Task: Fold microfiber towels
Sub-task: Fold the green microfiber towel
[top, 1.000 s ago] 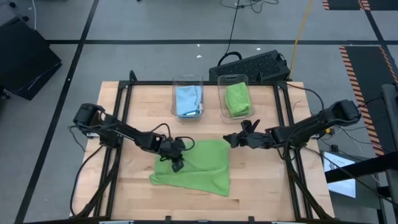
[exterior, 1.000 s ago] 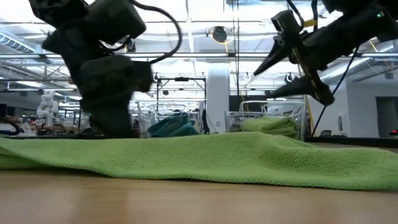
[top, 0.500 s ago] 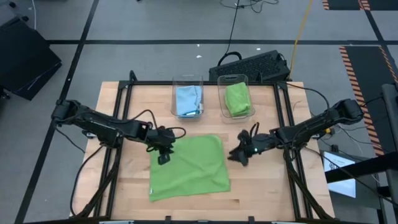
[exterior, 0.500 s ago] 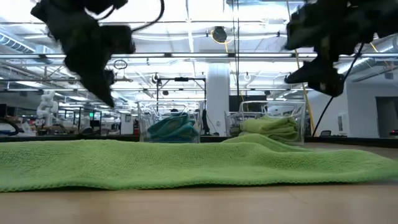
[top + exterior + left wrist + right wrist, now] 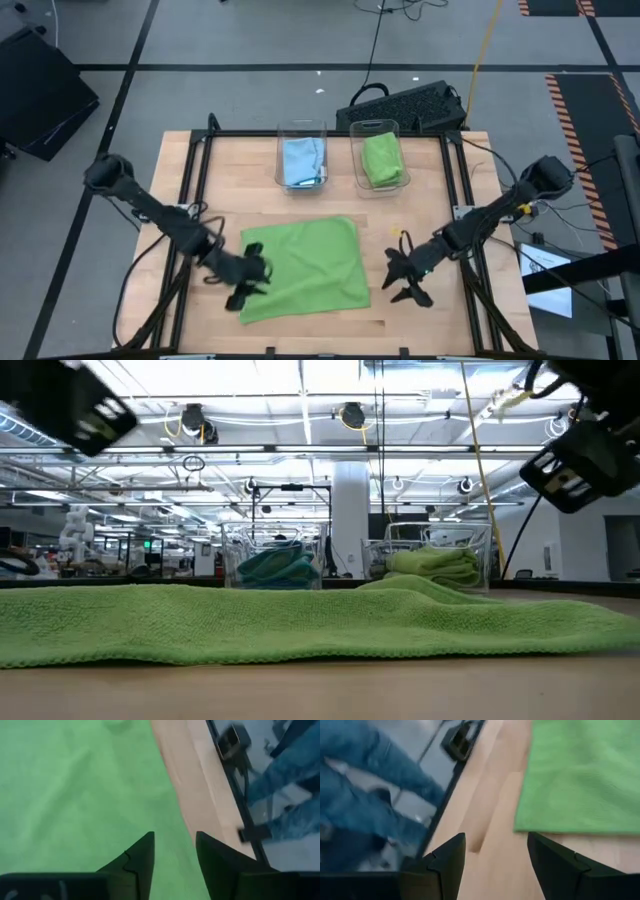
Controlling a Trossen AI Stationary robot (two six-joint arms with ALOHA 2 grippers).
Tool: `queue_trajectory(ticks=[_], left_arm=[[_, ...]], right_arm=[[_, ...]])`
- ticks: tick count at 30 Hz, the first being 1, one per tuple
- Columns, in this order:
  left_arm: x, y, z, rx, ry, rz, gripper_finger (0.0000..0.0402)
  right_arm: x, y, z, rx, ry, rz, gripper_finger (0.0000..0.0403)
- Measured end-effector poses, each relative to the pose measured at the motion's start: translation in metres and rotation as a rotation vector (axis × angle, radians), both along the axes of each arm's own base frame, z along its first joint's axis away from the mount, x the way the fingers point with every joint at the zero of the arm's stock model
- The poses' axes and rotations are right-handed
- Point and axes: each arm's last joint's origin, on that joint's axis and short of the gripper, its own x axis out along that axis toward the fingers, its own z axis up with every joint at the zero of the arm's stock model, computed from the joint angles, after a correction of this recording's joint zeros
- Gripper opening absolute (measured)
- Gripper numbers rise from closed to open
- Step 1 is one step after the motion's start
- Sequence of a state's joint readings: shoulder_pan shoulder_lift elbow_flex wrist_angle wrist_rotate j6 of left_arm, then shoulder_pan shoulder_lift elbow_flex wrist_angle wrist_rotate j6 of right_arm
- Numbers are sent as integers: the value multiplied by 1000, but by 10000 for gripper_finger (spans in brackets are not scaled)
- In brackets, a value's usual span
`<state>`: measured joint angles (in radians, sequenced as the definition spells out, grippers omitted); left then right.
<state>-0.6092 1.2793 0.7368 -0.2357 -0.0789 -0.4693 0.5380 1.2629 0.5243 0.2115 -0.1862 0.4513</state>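
Flat on the table (image 5: 420, 190) lies a lime green towel (image 5: 305, 268), its left and right edges facing the arms. Over its near-left corner hovers the left gripper (image 5: 248, 287), fingers narrowly parted; the right gripper (image 5: 408, 281), parted wider, waits just off the right edge.

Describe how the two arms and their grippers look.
Both arms are dark, slim and jointed, with thin black cables looping along them. The left gripper and right gripper each end in two black, angular fingers tapering to pointed tips. A yellow mark shows near the right arm's elbow.
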Motion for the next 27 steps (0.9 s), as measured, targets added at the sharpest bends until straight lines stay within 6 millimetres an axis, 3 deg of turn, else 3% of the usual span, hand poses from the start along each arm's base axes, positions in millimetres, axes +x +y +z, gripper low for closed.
queue_trajectory(ticks=[5, 10, 15, 19, 23, 27], left_arm=[[-16, -29, -10, 30, 30, -9, 195], [-12, -48, -21, 76, 82, -70, 237], [2, -59, -34, 104, 134, -85, 245], [8, -65, -38, 81, 187, -38, 246], [5, -70, -40, 55, 210, -25, 246], [1, -72, -42, 63, 226, -27, 246]], right_arm=[[3, 11, -17, -151, -87, 158, 205], [12, 19, -37, -259, -185, 270, 205], [19, 23, -53, -377, -269, 362, 205], [29, 27, -52, -423, -363, 362, 205], [41, 30, -48, -407, -428, 331, 205], [44, 31, -61, -423, -381, 342, 205]])
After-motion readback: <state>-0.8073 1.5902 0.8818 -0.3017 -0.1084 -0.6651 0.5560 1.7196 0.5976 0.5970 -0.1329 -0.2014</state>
